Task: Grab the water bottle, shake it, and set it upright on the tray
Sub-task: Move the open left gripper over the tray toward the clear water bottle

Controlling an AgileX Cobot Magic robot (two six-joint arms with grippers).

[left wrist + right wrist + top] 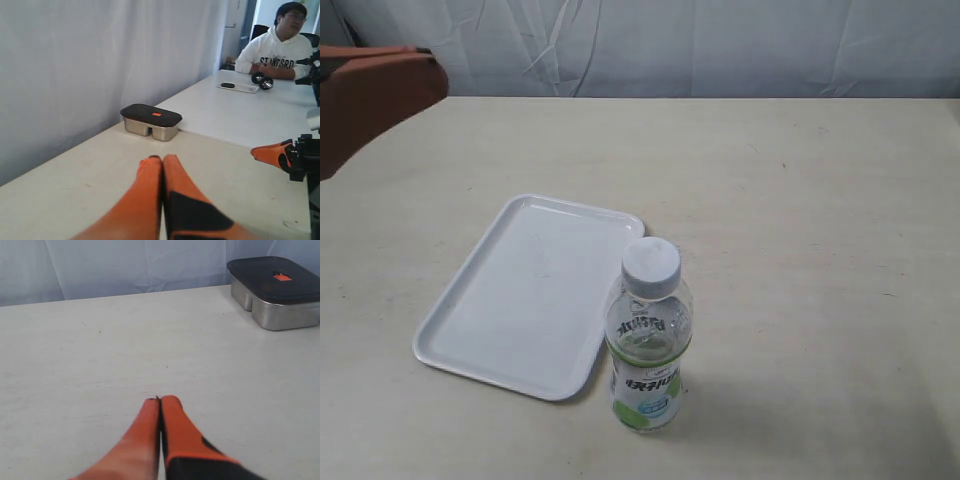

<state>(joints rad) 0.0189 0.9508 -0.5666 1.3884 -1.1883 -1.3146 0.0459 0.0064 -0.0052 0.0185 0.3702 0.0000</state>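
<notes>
Left tool [162, 159] and right tool [160, 400] closed, water bottle [649, 350] upright beside tray [520, 290]

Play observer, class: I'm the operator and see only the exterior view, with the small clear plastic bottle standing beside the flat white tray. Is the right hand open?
Observer: No, the right hand is shut, orange fingers pressed together.
Operator: And the left hand?
Observer: The left hand is shut too, holding nothing.
Operator: Anything else around?
Observer: A two-part steel box with a dark lid sits by the white curtain.
</notes>
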